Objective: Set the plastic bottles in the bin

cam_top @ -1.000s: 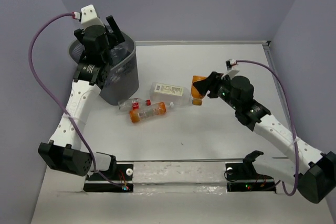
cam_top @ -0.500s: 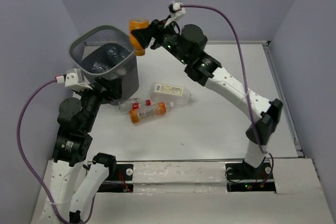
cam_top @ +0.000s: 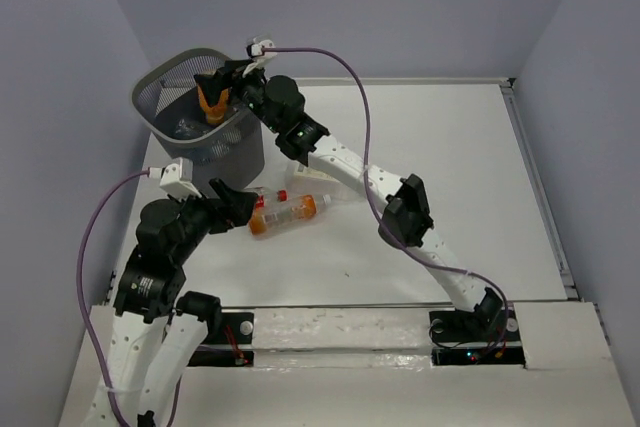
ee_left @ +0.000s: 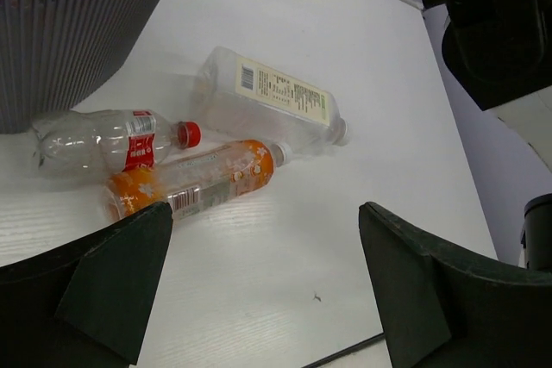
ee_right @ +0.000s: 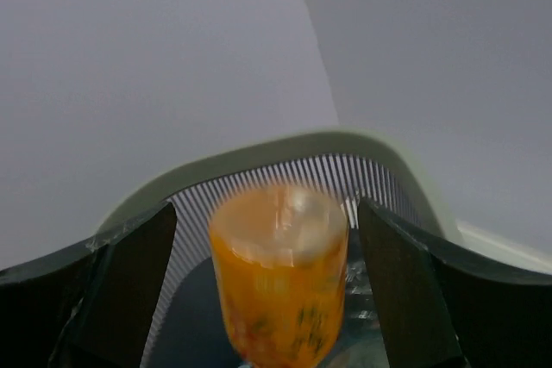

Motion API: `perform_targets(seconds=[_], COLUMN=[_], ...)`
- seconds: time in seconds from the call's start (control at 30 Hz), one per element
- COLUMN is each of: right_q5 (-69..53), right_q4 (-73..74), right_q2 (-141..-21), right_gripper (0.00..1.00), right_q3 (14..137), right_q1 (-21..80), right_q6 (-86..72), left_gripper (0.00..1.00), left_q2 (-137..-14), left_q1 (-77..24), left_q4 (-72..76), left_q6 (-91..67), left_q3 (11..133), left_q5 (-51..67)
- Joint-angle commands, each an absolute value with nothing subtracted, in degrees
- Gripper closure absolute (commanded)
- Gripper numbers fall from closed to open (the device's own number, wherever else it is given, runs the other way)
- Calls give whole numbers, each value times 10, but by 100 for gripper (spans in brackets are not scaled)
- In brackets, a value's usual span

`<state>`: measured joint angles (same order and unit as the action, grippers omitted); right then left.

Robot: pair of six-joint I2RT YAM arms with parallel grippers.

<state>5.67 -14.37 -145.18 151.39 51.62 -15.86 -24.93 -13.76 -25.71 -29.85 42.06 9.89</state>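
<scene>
Left gripper (ee_left: 266, 213) hung with its jaws spread wide and nothing between them, well above the white table (cam_top: 450, 167) in the lower left of the overhead view. In its wrist view the two dark fingers (ee_left: 121, 273) framed the bottom corners, with bare tabletop in the gap.

Beyond them lay three plastic bottles on their sides. At middle left was a clear bottle with a red label and red cap (ee_left: 112, 140), just beside the foot of the wire-mesh bin (cam_top: 240, 147). Right below it and close against it was an orange-tinted bottle with a white cap (ee_left: 198, 180). Above and to the right of both lay a squarish clear bottle with a white label (ee_left: 272, 101), its cap toward the right of the frame.

The bin stood upright in the upper left of the overhead view. Dim clear bottles (cam_top: 185, 129) showed through its mouth.

Right gripper (ee_right: 266, 208) reached over the bin's rim from the right of the overhead view. An orange bottle (ee_right: 278, 273) sat between its fingers, over the bin's mouth. In the right wrist view the jaws stood wider than that bottle, with a gap showing on each side, narrower on the right. The bottle was blurred, and no finger could be seen touching it.
</scene>
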Motion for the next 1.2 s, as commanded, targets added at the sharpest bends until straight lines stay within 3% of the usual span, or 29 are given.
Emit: perform_targets(seconds=[0.0, 0.17, 0.2, 0.23, 0.27, 0.4, 0.53, 0.6, 0.87, 1.17], right_q5=[39, 14, 11, 7, 9, 18, 33, 41, 71, 98], right_q4=[-242, -226, -235, -237, -236, -236, -223, -210, -179, -124], right_q2=[-1343, -1175, -1139, -1030, -1029, -852, -693, -648, -467, -379], right_gripper=[7, 7, 7, 7, 7, 8, 8, 9, 11, 11], right_q3=[1457, 1279, 1178, 1075, 1074, 760, 561, 477, 324, 303], right_q1=[537, 537, 537, 537, 537, 502, 470, 463, 446, 446], right_q6=[-113, -94, -93, -87, -87, -132, -179, -202, -272, -270], left_gripper=[1, 1, 1, 1, 1, 1, 1, 1, 1, 1], left_q2=[-280, -327, -342, -363, -375, -455, -582, -624, -767, -839], left_q1=[-138, -140, -143, -167, -167, -294, -437, -449, -454, -454], left_q4=[-255, -257, -258, -261, -261, -265, -276, -301, -268, -213], left_q6=[-276, -241, -236, -228, -226, -235, -218, -191, -66, -26], left_q3=[406, 399, 401, 411, 411, 445, 528, 569, 561, 568], left_q5=[167, 220, 220, 202, 202, 94, -34, -94, -150, -162])
